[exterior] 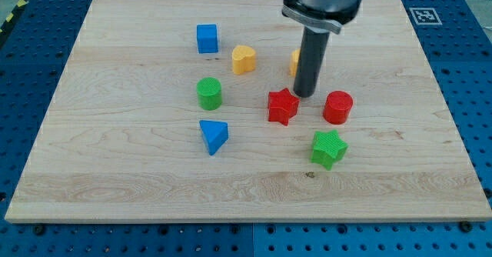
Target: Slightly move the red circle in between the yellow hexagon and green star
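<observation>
The red circle (337,107) lies right of centre on the wooden board (115,180). The green star (329,148) lies just below it. The yellow hexagon (294,61) is mostly hidden behind the rod, only its left edge showing. My tip (304,95) rests on the board between the red star (282,106) and the red circle, a little above and to the left of the circle, not touching it.
A blue cube (207,38) and a yellow heart (244,59) lie near the view's top. A green cylinder (209,93) and a blue triangle (214,136) lie left of centre.
</observation>
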`<action>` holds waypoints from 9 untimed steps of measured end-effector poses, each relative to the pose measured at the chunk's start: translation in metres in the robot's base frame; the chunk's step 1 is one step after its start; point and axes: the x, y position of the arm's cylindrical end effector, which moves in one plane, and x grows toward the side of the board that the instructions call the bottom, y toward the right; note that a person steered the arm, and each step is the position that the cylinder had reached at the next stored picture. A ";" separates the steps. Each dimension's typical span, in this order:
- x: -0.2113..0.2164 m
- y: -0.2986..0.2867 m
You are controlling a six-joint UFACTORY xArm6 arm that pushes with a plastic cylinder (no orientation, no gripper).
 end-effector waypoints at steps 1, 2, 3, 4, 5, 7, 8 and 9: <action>-0.017 -0.021; -0.038 -0.033; -0.050 -0.035; -0.050 -0.027; -0.050 -0.010; -0.067 0.003; -0.115 0.024; -0.108 0.094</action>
